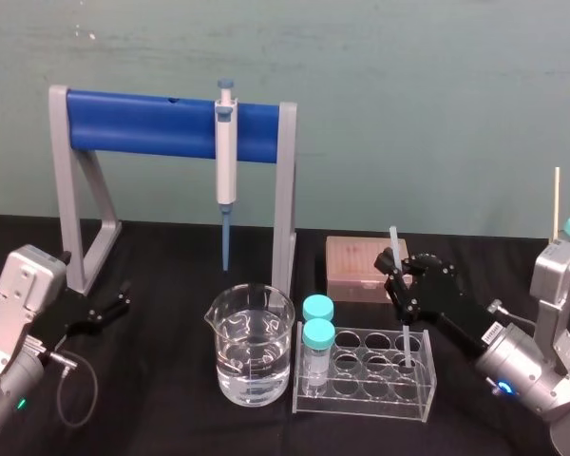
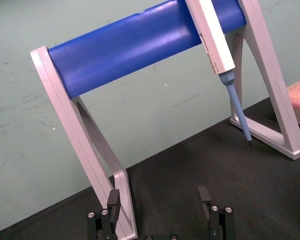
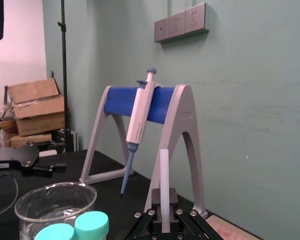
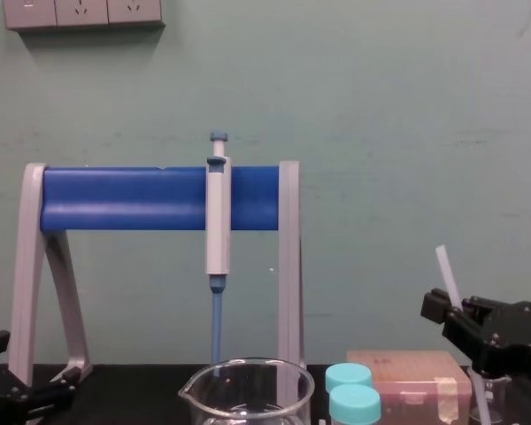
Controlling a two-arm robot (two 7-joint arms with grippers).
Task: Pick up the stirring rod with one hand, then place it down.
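Right pincer is clenched on the stirring rod above the bench. My left pincer sits parked and released by the foot of the blue-barred stand. Right of the beaker, the rod's lower end stands in a hole at the right end of the clear rack. I'd lift along the rod's lean, so it doesn't lever the rack. Only the head view shows that hole, while the right wrist view shows the rod centred in the grip.
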